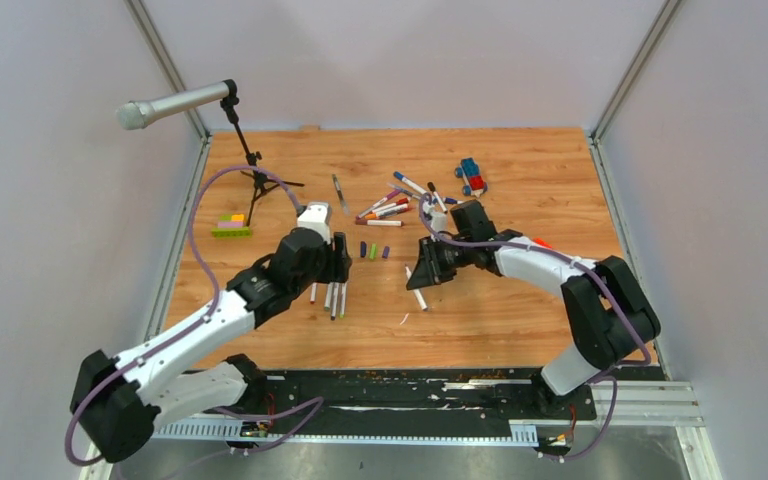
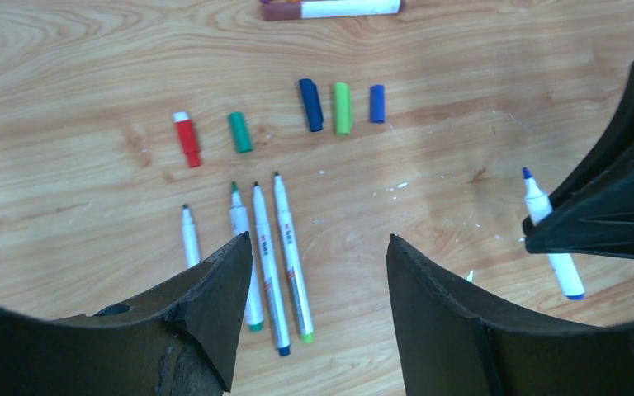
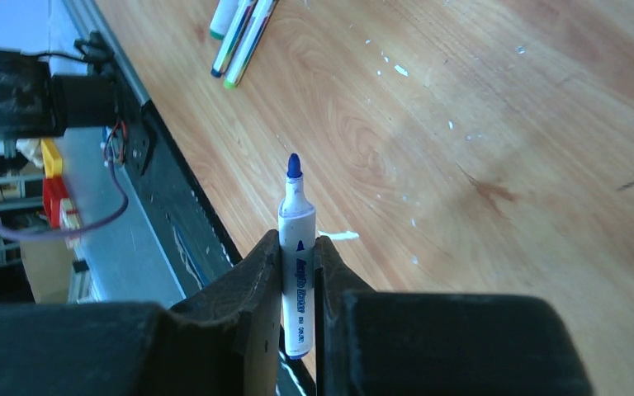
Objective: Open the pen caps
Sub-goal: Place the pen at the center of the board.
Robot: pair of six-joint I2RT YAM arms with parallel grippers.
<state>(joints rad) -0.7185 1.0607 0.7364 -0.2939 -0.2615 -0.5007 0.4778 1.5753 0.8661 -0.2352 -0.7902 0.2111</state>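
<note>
From above, the left gripper (image 1: pixel 338 262) hangs over the middle of the desk (image 1: pixel 520 320). Its fingers are apart and nothing is between them. A row of uncapped pens (image 1: pixel 335 298) lies just nearer the front edge than its fingertips. Three loose pen caps (image 1: pixel 373 250) sit just to its right. The left arm reaches in low from the front left corner with its elbow bent. The right arm folds back from the front right, and the right gripper (image 1: pixel 425 270) points to the left, clamped on a blue-tipped pen (image 1: pixel 417 292). A heap of capped pens (image 1: pixel 388 207) lies toward the back edge, with a toy car (image 1: pixel 472 176) further right. A microphone stand (image 1: pixel 250 160) and a green brick bar (image 1: pixel 231 231) stand by the left edge.

In the left wrist view, the two fingers (image 2: pixel 215 305) spread wide over bare wood. Four open pens lie side by side under and just past the left finger. Beyond them lie a red cap (image 2: pixel 187 139), a green cap (image 2: pixel 240 132), a dark blue cap (image 2: pixel 310 105), a light green cap (image 2: pixel 343 108) and a blue cap (image 2: pixel 377 103), all apart from the fingers. The right gripper's black body fills the right edge.

In the right wrist view, the fingers (image 3: pixel 252 272) pinch the blue-tipped pen's white barrel. Its bare tip points away from them and it is tilted above the desk.
</note>
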